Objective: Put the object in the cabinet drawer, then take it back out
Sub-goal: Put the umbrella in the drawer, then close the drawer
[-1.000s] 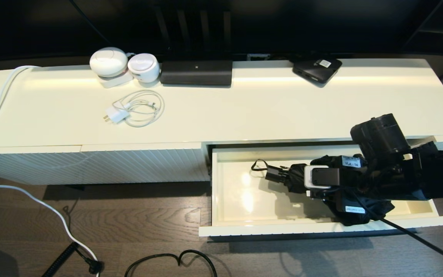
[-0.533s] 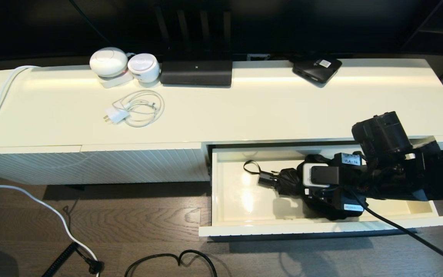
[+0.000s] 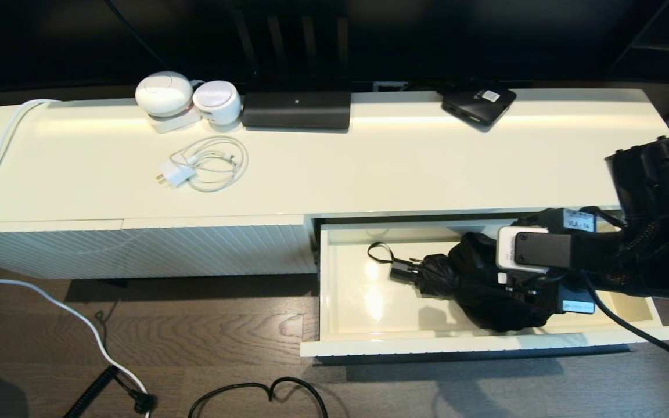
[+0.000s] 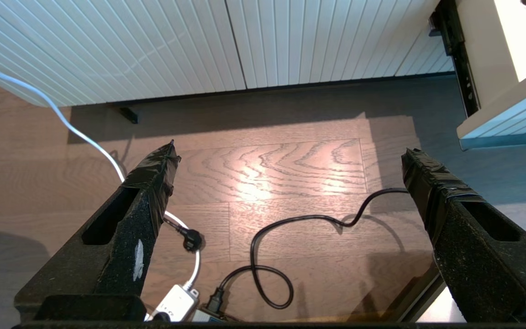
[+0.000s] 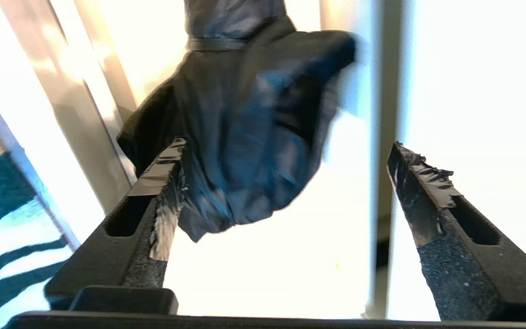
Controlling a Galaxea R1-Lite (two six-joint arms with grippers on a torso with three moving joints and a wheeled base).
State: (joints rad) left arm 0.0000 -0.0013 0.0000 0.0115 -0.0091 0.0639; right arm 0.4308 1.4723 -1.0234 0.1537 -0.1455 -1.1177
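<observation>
Black fabric, bunched and loose: the umbrella (image 3: 474,284) lies inside the open cabinet drawer (image 3: 485,346), resting on its glossy cream floor, around the middle. Short handle and thin wrist loop (image 3: 380,253) point left; the fabric end lies right, nearest the arm.

Right hand (image 5: 286,183): over the drawer's right end, just beside the umbrella's fabric end. Its 2 fingers are spread wide and grip nothing; the left one sits against the edge of the cloth, the other well clear. Judged: the item is laid down flat so the drawer carries its weight, and the spread fingers suit a release or a fresh grasp for the taking-out half of the task.

Left hand (image 4: 290,178): parked low over the floor, left of the drawer, fingers wide apart, holding nothing.

Surface (image 3: 369,168): long glossy cream cabinet top. Holds 2 white domed devices (image 3: 186,98) at far left, a coiled white charger cable (image 3: 207,162), a long black rectangular device (image 3: 297,109), and a flat black box (image 3: 478,103) with white label at far right.

Room: dark wood floor (image 3: 195,354), black and white cords trailing across it; ribbed cream panel (image 3: 137,249) left of the drawer; dark wall behind.
</observation>
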